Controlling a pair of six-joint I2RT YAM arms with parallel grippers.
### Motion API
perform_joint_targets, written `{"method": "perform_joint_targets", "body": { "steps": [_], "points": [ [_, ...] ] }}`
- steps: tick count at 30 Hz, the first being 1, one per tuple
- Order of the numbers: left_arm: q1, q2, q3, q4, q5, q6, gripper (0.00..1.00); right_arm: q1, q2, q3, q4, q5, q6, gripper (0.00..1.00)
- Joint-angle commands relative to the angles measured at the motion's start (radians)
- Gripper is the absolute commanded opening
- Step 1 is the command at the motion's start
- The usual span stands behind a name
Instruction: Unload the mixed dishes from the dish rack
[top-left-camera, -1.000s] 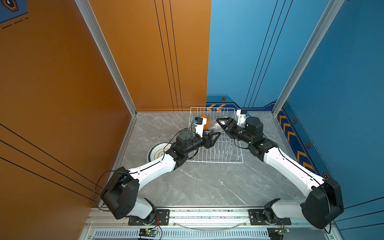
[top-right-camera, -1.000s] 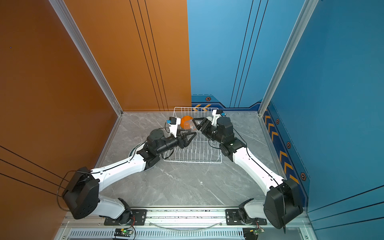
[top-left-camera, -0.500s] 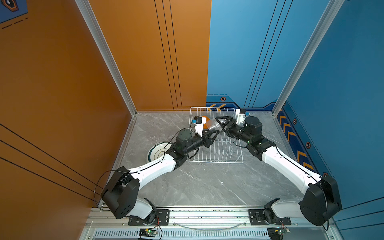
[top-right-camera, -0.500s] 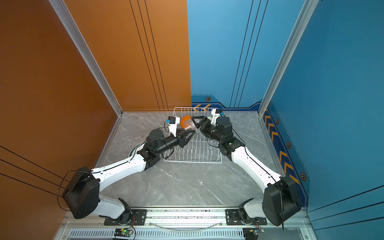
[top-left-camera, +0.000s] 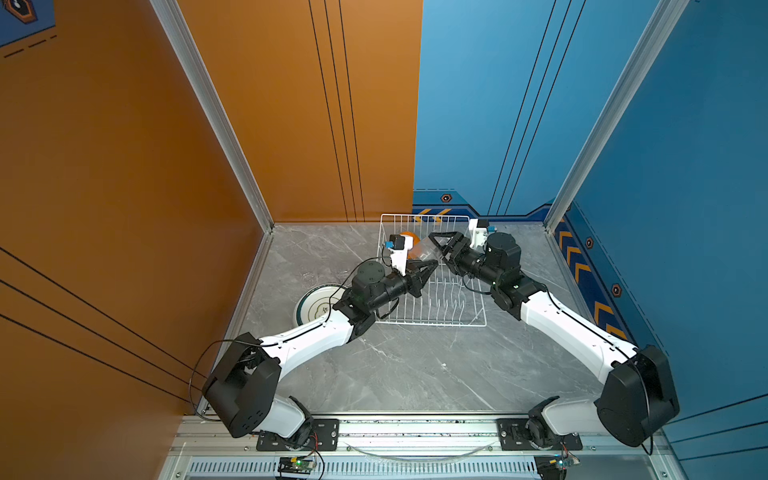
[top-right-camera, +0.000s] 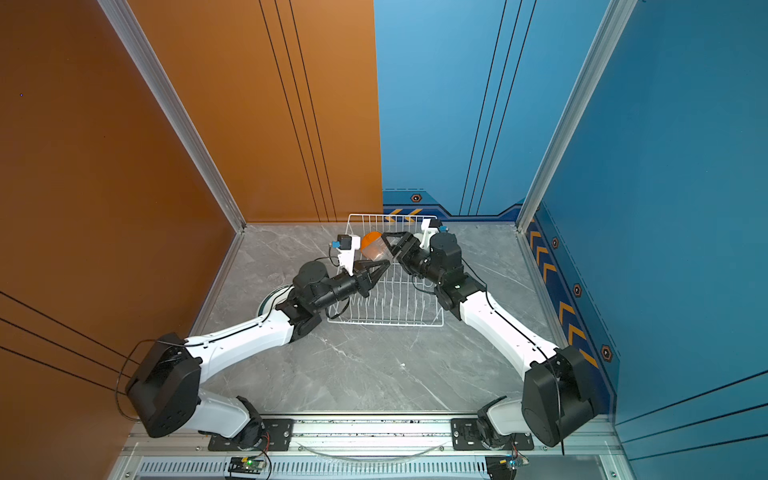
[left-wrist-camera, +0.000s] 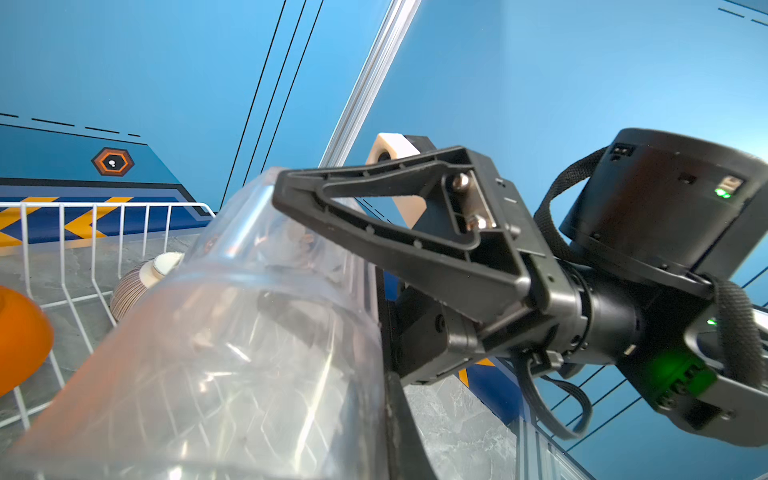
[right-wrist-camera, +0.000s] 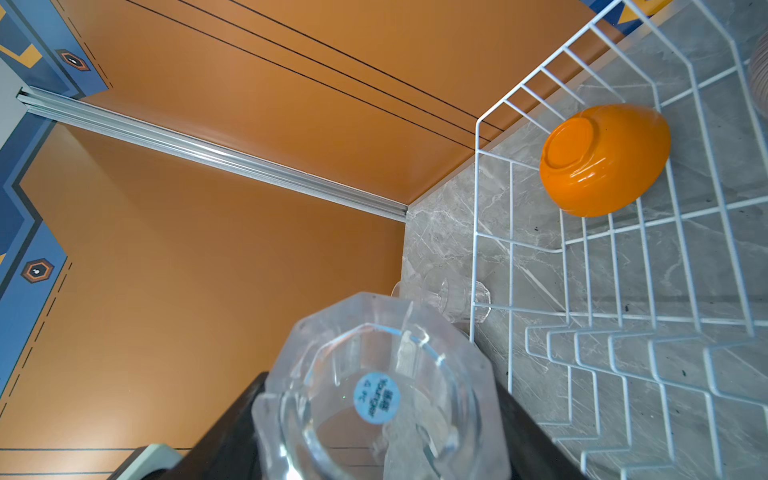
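Observation:
The white wire dish rack (top-left-camera: 432, 321) (top-right-camera: 386, 323) stands at the back of the table. An orange bowl (top-left-camera: 409, 237) (top-right-camera: 371, 240) (right-wrist-camera: 604, 160) lies upside down in its far corner, and a white ribbed bowl (left-wrist-camera: 133, 286) lies near it. Above the rack my right gripper (top-left-camera: 434, 247) (right-wrist-camera: 382, 428) is shut on a clear glass (top-left-camera: 428, 250) (left-wrist-camera: 232, 353) (right-wrist-camera: 374, 395), gripping its sides near the base. My left gripper (top-left-camera: 435, 262) (left-wrist-camera: 386, 415) meets it from the other side, shut on the glass's rim.
A teal-rimmed white plate (top-left-camera: 316, 307) lies flat on the table left of the rack, partly under my left arm. Another clear glass (right-wrist-camera: 449, 297) lies on its side just outside the rack's left wall. Orange and blue walls enclose the table.
My left gripper has gone from open to shut on the glass's rim. The right gripper has kept its hold on the glass and shifted only slightly.

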Motion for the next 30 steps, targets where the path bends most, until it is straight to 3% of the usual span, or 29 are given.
{"method": "perform_joint_targets", "body": {
  "steps": [1, 24, 30],
  "points": [
    [0.024, 0.001, -0.01, 0.028, -0.066, -0.028, 0.0, 0.018, 0.0, 0.007, 0.012, -0.013, -0.054, 0.67],
    [0.026, 0.008, -0.011, 0.04, -0.054, -0.03, 0.0, 0.04, -0.04, 0.005, -0.034, 0.091, -0.135, 0.82],
    [0.026, 0.01, -0.013, 0.04, -0.055, -0.032, 0.0, 0.041, -0.047, 0.005, -0.036, 0.099, -0.142, 0.92]
  ]
}}
